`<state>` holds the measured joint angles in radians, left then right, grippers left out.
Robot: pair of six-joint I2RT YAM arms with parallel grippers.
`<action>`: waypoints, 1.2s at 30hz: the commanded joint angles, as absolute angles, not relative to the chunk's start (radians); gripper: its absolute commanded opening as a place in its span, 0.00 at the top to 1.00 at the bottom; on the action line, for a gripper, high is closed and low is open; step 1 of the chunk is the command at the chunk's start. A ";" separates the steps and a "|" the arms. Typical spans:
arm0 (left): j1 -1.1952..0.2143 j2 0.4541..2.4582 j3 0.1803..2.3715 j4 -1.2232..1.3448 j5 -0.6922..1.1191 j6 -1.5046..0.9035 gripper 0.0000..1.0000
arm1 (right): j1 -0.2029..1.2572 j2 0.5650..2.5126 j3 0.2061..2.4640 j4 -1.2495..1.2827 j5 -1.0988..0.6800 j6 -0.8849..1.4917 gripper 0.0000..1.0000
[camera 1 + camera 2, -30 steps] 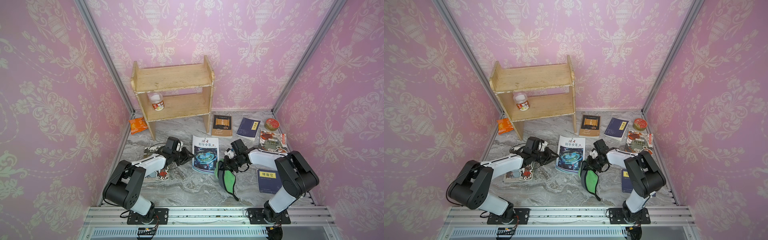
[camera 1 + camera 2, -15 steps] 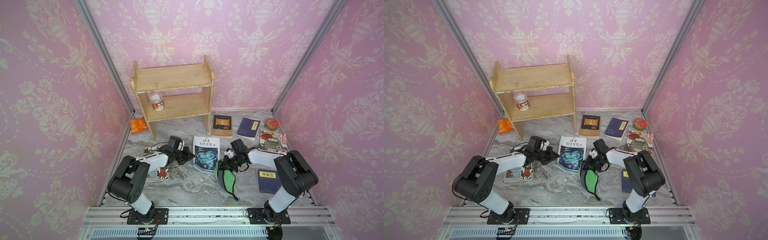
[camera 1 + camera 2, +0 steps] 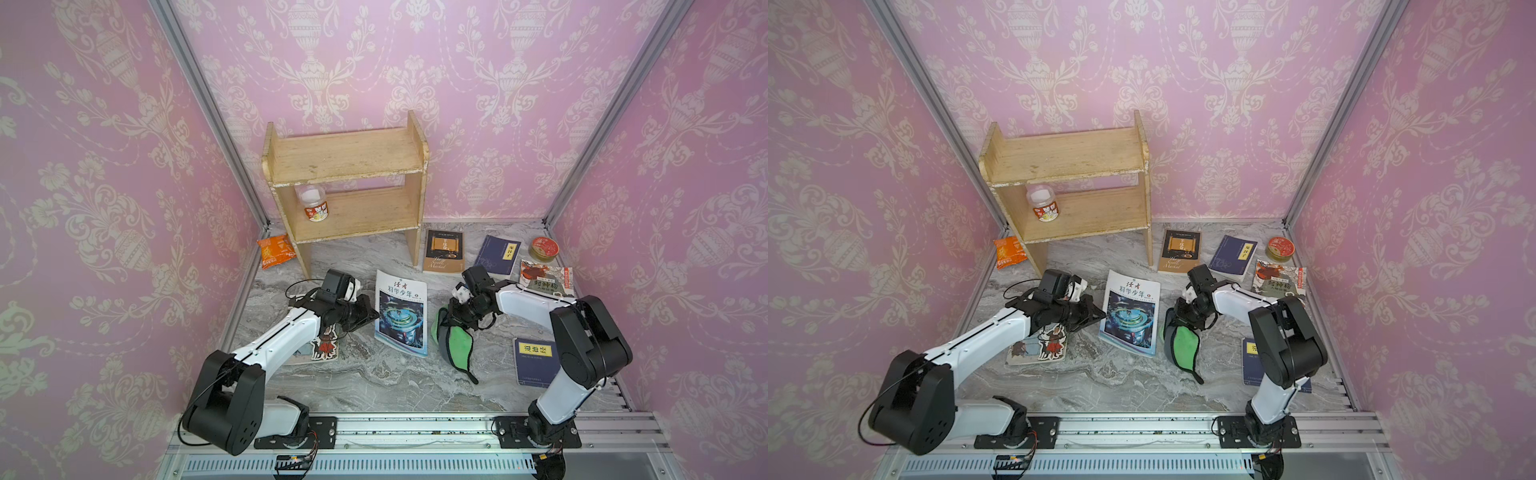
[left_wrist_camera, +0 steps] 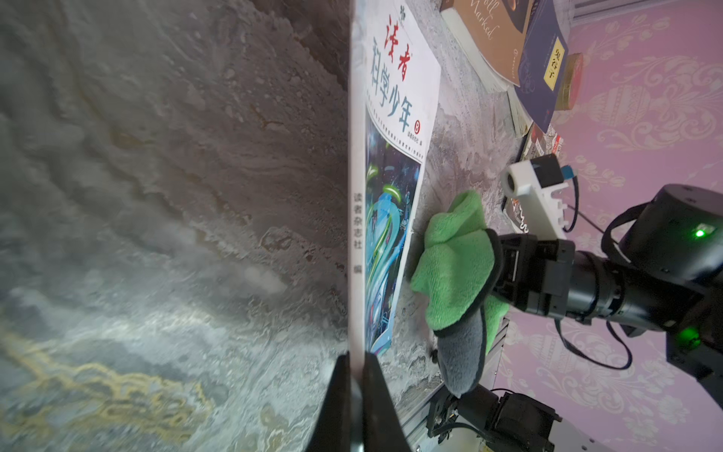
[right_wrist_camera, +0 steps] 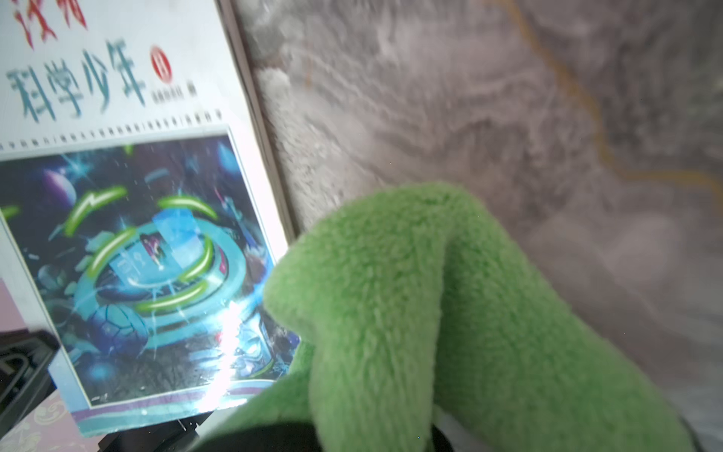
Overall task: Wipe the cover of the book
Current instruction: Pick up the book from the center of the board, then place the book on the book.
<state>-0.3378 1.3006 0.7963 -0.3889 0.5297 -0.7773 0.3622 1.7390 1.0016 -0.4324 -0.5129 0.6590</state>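
Observation:
The book (image 3: 401,320) is a thin magazine with a white title band and a blue space picture, lying mid-table in both top views (image 3: 1131,318). My left gripper (image 3: 372,318) is shut on its left spine edge; in the left wrist view the black fingers (image 4: 375,391) pinch the spine (image 4: 356,235). A green and grey cloth (image 3: 459,345) hangs bunched from my right gripper (image 3: 455,318), which is shut on it just right of the book. In the right wrist view the cloth (image 5: 430,313) hides the jaws and almost touches the cover (image 5: 117,195).
A wooden shelf (image 3: 345,166) with a jar (image 3: 316,203) stands at the back, an orange packet (image 3: 274,251) to its left. Other books (image 3: 444,251) (image 3: 498,257) (image 3: 546,282) (image 3: 536,361), a red tin (image 3: 544,248) and an illustrated book (image 3: 324,349) under the left arm lie around.
My left gripper's jaws have closed onto the book's spine edge. The right gripper and the cloth have moved a little toward the back.

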 commanded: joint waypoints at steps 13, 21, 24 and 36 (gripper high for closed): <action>-0.186 1.067 1.067 -1.036 0.195 -0.471 1.00 | 0.670 2.154 1.554 -0.507 -0.527 0.708 1.00; -0.125 1.038 1.117 -1.120 0.132 -0.426 1.00 | 0.742 2.302 1.730 -0.494 -0.568 0.765 1.00; -0.096 1.015 1.130 -1.116 0.114 -0.419 1.00 | 0.768 2.339 1.783 -0.509 -0.578 0.767 1.00; -0.029 1.003 1.066 -1.082 0.114 -0.434 0.78 | 0.828 2.441 1.923 -0.568 -0.584 0.770 1.00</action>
<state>-0.0452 1.0222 1.0801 -1.0943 0.1432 -0.4423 0.8085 2.3943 1.8912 -0.5125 -0.5846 0.7601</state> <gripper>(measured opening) 0.201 0.101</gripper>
